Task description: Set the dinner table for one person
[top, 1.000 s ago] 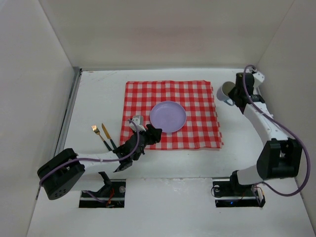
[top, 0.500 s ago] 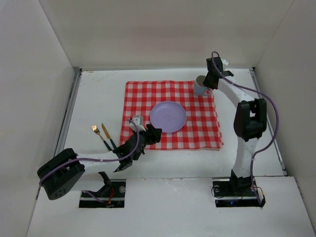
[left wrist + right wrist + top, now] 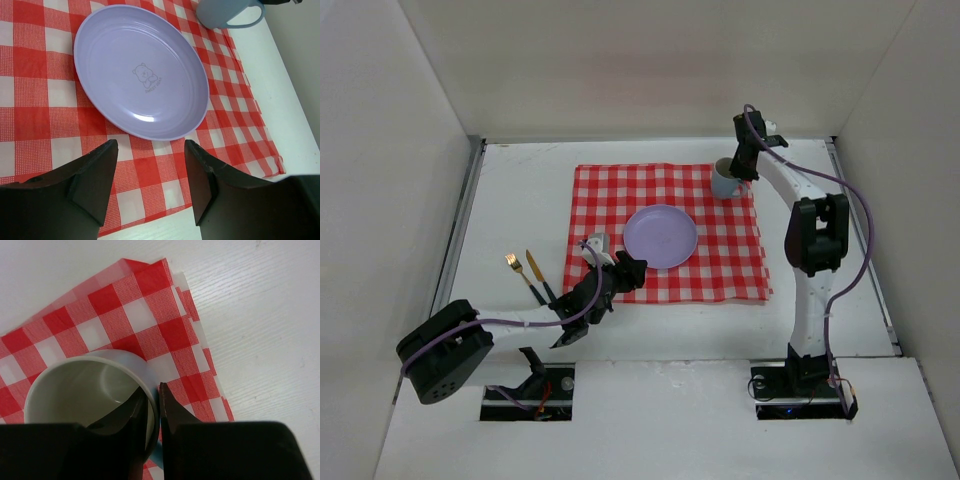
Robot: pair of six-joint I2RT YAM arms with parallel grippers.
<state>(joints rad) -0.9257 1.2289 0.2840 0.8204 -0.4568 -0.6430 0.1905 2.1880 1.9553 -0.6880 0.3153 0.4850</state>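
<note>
White tubular links with black joint housings on both arms. Purple cable looped along each, base to wrist. Black box-shaped motor blocks at the elbows. Matte black, wedge-shaped fingers (image 3: 95,175) on left gripper (image 3: 150,170); right gripper (image 3: 151,407) likewise black.

From my left wrist camera, the pale blue ceramic mug (image 3: 227,12) is cut off by the top edge at 1 o'clock, so only its lower body and handle show. In my right wrist camera that mug's base and handle are hidden behind my right tool (image 3: 152,412), and the red-and-white checked cloth (image 3: 150,315) runs out of frame at 9 o'clock. From above, the gold fork (image 3: 517,270) is too small for me to count its tines.
</note>
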